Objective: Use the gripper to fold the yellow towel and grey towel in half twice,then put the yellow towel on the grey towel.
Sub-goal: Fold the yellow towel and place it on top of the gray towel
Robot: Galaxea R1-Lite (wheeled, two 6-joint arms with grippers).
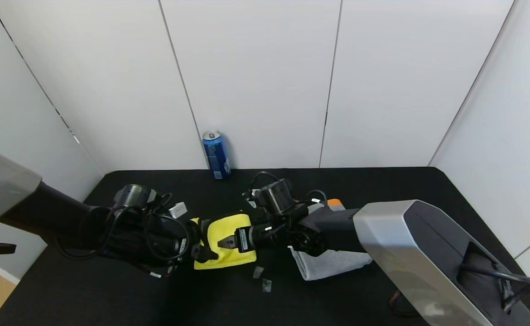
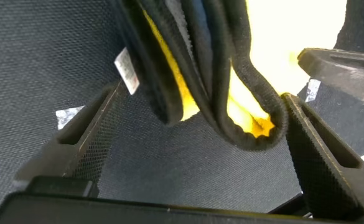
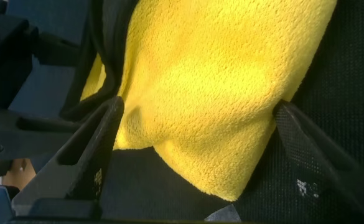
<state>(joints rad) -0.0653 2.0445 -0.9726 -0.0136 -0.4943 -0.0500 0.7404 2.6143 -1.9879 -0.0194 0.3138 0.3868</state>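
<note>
The yellow towel (image 1: 228,235) lies folded into a small thick pad on the black table (image 1: 383,190), between my two arms. My left gripper (image 1: 201,241) is at the pad's left edge, open wide; in the left wrist view the dark-trimmed layered edges (image 2: 250,118) hang between its fingers (image 2: 82,134). My right gripper (image 1: 225,243) reaches over the pad from the right, open, its fingers (image 3: 101,143) on either side of a plush yellow corner (image 3: 219,106). The grey towel (image 1: 333,263) lies folded to the right, mostly under my right arm, with an orange patch (image 1: 335,203) at its far end.
A blue drink can (image 1: 216,155) stands at the back wall. A small white tag (image 1: 178,209) lies behind my left wrist. Two bits of tape (image 1: 262,278) are stuck to the table in front of the yellow towel. White walls close in the back and sides.
</note>
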